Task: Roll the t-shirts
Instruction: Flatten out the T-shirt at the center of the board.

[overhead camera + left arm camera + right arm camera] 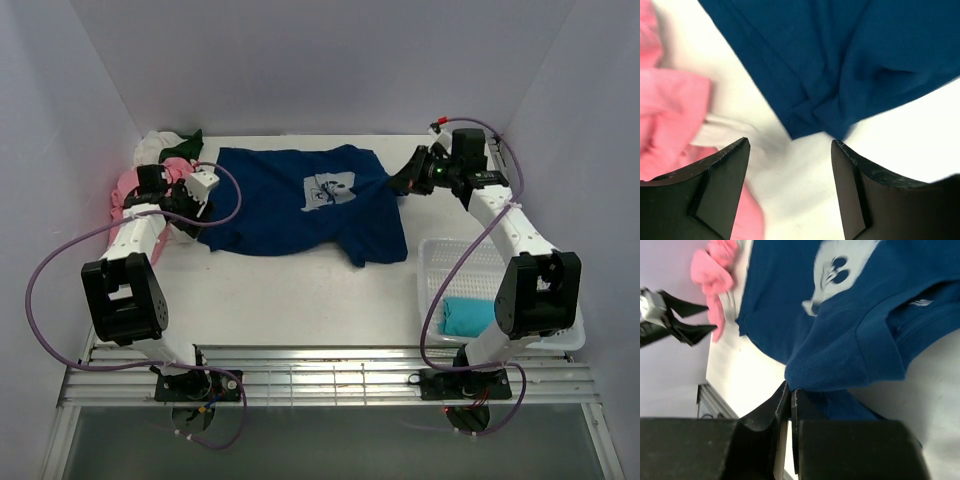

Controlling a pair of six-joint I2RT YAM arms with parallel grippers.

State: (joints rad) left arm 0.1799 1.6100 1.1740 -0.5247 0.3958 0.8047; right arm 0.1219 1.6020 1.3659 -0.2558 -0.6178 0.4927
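Left pincer (790, 145) spread wide at the left edge, pink tee (125, 190) half hidden behind its arm; navy tee (290, 205) lies toward the far edge, sleeve pinched by right pincer (789, 388) near the far right corner; teal tee (465, 315) partly masked in basket (445, 262).

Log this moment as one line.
navy shirt: spread out, unrolled | left gripper: open by its corner | right gripper: shut on its edge | teal shirt: in basket

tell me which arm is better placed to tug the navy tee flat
Right: the right pincer is shut on an edge of the navy t-shirt; the left pincer hangs open near its corner.
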